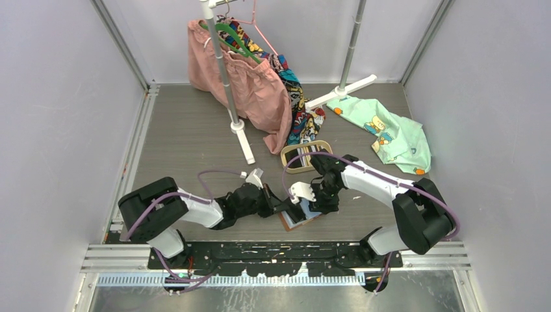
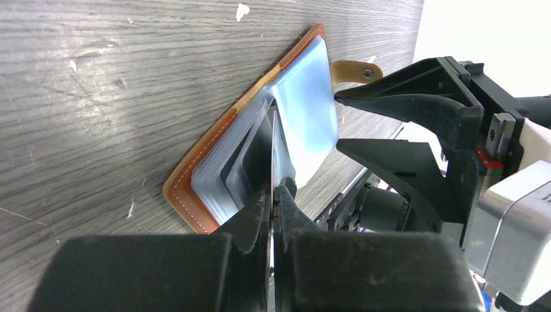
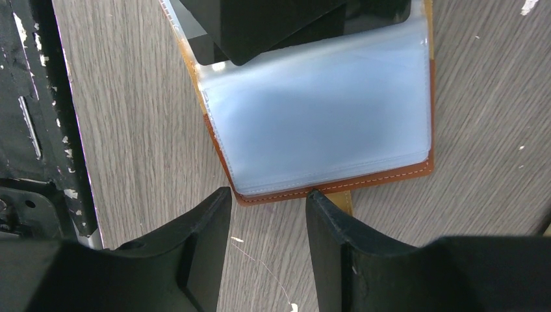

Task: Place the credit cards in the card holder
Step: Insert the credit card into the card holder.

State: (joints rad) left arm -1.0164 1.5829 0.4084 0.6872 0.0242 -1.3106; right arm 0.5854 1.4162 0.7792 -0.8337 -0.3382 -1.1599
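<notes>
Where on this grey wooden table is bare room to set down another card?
Widest: the grey wooden table back left, between the wall rail and the white rack foot. Smaller: front right, between the tan leather card holder and the right arm's base. Crowded: around the holder, and the back with pink garment and green printed shirt.

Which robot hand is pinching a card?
The left gripper: it is shut on a thin dark card, tipped into the open card holder. The right gripper stands open at the holder's edge, holding nothing.
</notes>
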